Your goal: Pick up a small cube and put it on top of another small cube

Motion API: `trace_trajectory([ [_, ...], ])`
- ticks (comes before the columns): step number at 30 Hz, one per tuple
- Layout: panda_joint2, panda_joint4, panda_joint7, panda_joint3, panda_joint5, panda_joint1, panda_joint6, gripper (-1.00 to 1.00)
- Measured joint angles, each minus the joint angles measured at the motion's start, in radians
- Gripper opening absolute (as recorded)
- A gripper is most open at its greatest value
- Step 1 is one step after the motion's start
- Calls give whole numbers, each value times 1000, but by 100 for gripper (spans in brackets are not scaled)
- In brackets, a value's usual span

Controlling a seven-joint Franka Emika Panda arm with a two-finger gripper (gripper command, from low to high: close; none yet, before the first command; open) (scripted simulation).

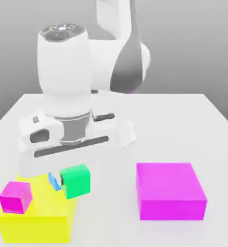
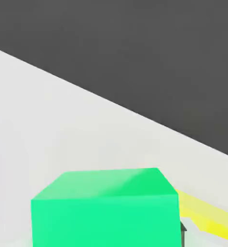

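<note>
The green cube point(image 1: 75, 181) was seen above the yellow block point(image 1: 36, 219), beside the sky-blue cube point(image 1: 53, 181). Whether the tool held it could not be told. It was judged light, rigid, best gripped on opposite flat faces.

The small cube point(image 1: 75, 181) point(image 2: 104, 207) is just under the gripper point(image 1: 71, 161). A second small cube point(image 1: 53, 181) stands against it on the exterior view's left, mostly hidden behind it. Both are at the far corner of a wide block point(image 1: 33, 222) point(image 2: 202, 217), which lies before the gripper. A third small cube point(image 1: 14, 197) sits on this block, left of the gripper. A big block point(image 1: 171, 190) lies on the table point(image 1: 183, 120), well apart, on the exterior view's right.
</note>
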State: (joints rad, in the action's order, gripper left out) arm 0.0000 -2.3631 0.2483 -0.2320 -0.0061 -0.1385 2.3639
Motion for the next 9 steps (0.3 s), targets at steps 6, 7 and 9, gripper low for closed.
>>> trace_trajectory([
  [6, 104, -3, 1, 20, 47, -112, 103, 100],
  [7, 104, -3, 1, 20, 47, -112, 103, 100],
  [9, 104, -3, 1, 20, 47, -112, 103, 100],
])
